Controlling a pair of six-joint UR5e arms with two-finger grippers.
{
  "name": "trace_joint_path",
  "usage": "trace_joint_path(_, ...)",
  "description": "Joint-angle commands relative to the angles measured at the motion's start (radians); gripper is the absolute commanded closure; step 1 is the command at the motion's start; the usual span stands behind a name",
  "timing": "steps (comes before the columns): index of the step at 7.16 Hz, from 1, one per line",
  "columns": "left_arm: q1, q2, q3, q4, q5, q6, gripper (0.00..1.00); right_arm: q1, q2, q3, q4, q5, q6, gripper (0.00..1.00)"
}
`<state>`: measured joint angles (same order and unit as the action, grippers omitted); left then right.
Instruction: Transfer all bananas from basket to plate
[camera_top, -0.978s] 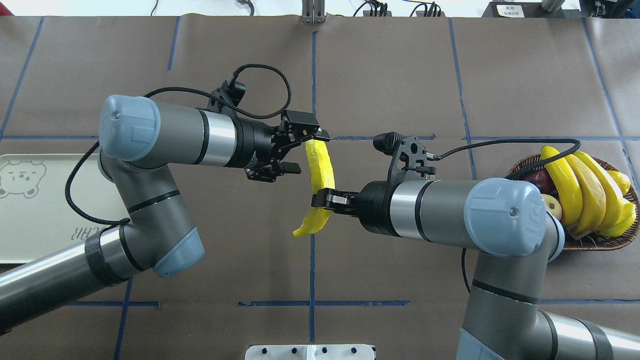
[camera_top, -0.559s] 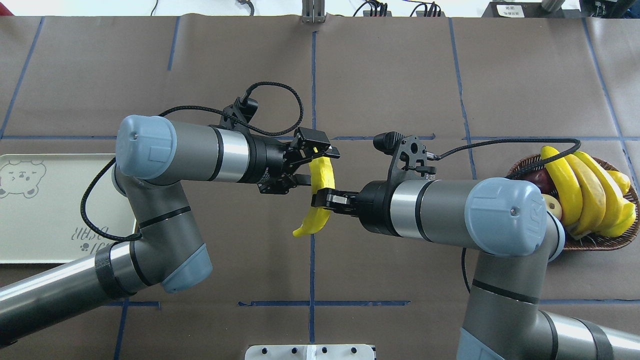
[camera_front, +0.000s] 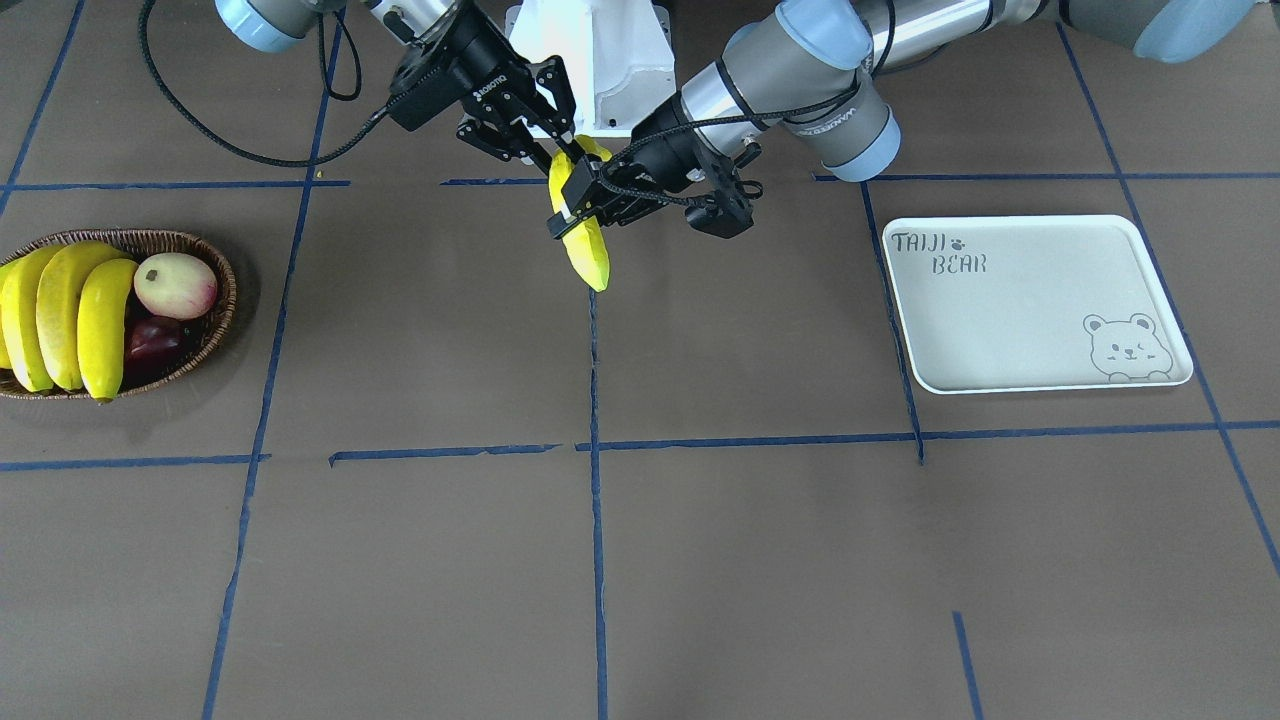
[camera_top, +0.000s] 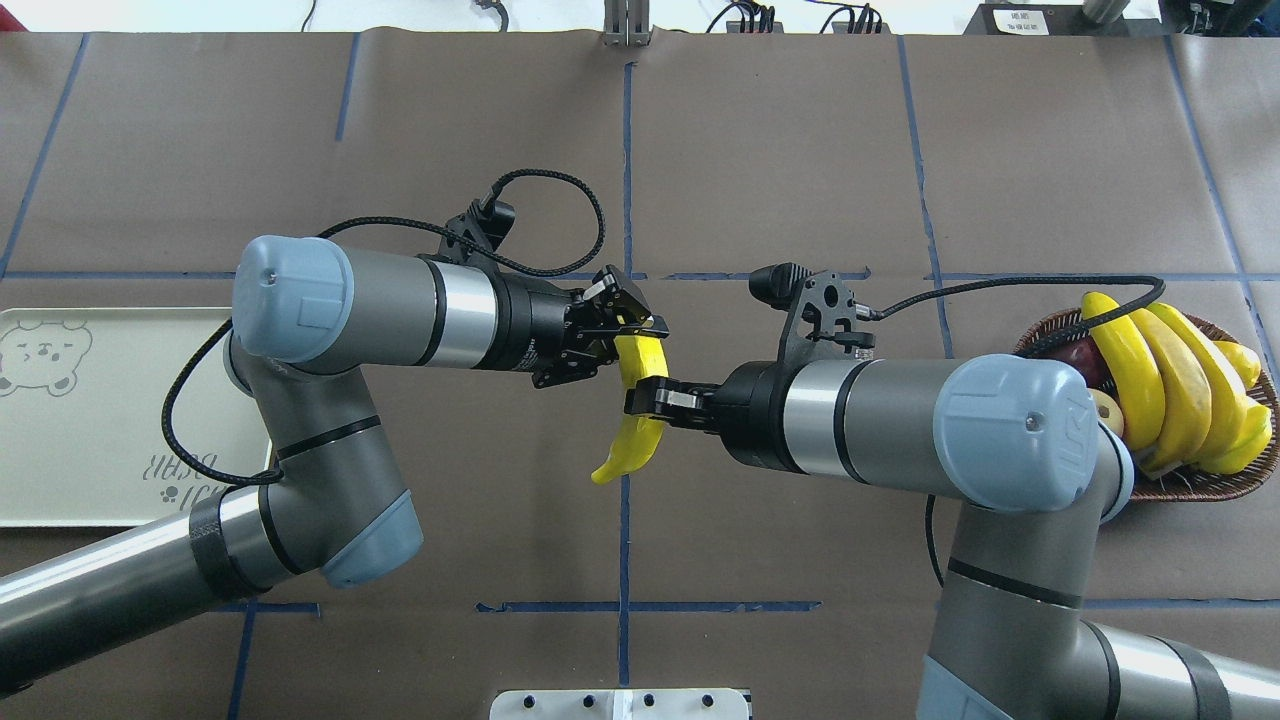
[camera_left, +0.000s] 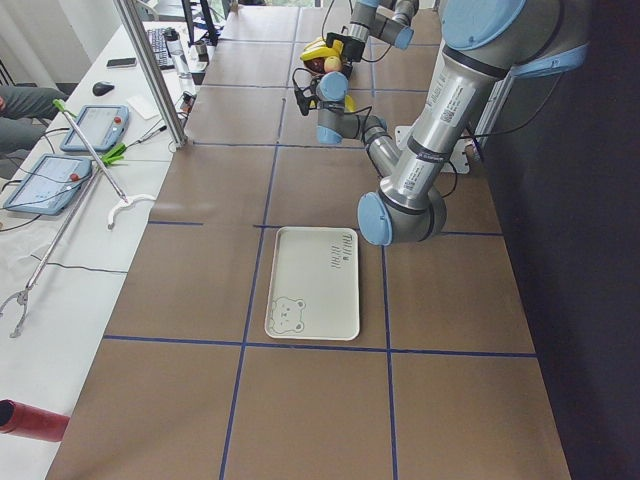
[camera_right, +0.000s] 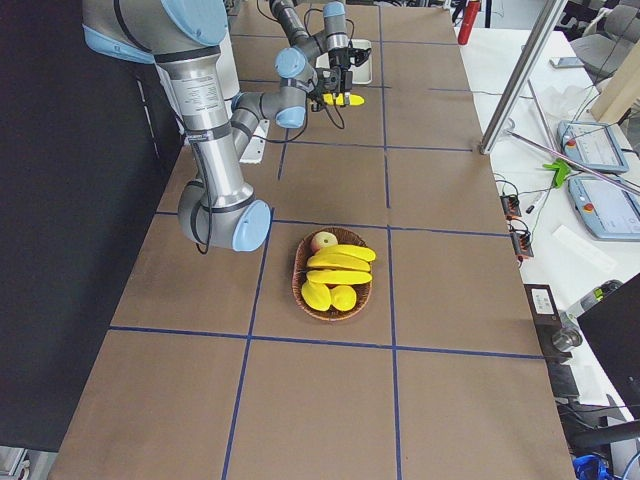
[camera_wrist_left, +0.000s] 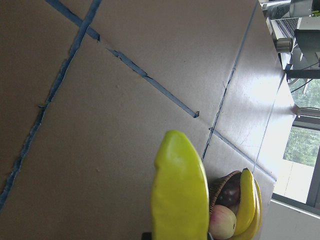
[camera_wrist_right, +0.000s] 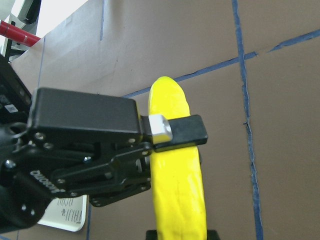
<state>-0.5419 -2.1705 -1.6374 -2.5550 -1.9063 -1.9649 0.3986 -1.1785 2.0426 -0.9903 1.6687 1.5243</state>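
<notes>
One yellow banana (camera_top: 630, 450) hangs in mid-air over the table's centre line. My right gripper (camera_top: 650, 395) is shut on its middle. My left gripper (camera_top: 632, 325) is shut on its far end, and one pad crosses the banana (camera_wrist_right: 177, 200) in the right wrist view. From the front, the banana (camera_front: 590, 255) sits between the left gripper (camera_front: 578, 205) and the right gripper (camera_front: 560, 150). Three more bananas (camera_top: 1130, 370) lie in the wicker basket (camera_top: 1240, 480) at the right. The off-white plate (camera_top: 80, 440) lies bare at the left under my left arm.
The basket (camera_front: 225, 290) also holds a pale apple (camera_front: 175, 283), a dark red fruit (camera_front: 150, 340) and a yellow-green mango (camera_top: 1240, 360). The white robot base (camera_front: 600, 60) stands behind the grippers. Blue tape lines cross the brown table.
My left gripper has moved right onto the banana's far end and its fingers have closed on it. My right gripper has kept hold of the banana in the same place.
</notes>
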Motion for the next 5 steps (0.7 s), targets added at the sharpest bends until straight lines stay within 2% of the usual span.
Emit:
trace_joint_path(1, -0.006, 0.0, 0.001, 0.007, 0.001, 0.001, 1.0, 0.005, -0.006, 0.028, -0.01, 0.006, 0.002, 0.01)
trace_joint_path(3, -0.071, 0.003, 0.042, 0.013, -0.003, 0.009, 1.0, 0.011, -0.012, 0.041, -0.014, 0.008, 0.002, 0.01)
trace_joint_path(4, -0.111, 0.026, 0.054, 0.074, -0.016, 0.021, 1.0, 0.011, -0.035, 0.06, -0.022, 0.008, 0.004, 0.01)
trace_joint_path(5, -0.157, 0.075, 0.039, 0.152, -0.064, 0.135, 1.0, 0.013, -0.059, 0.115, -0.08, 0.008, 0.004, 0.01)
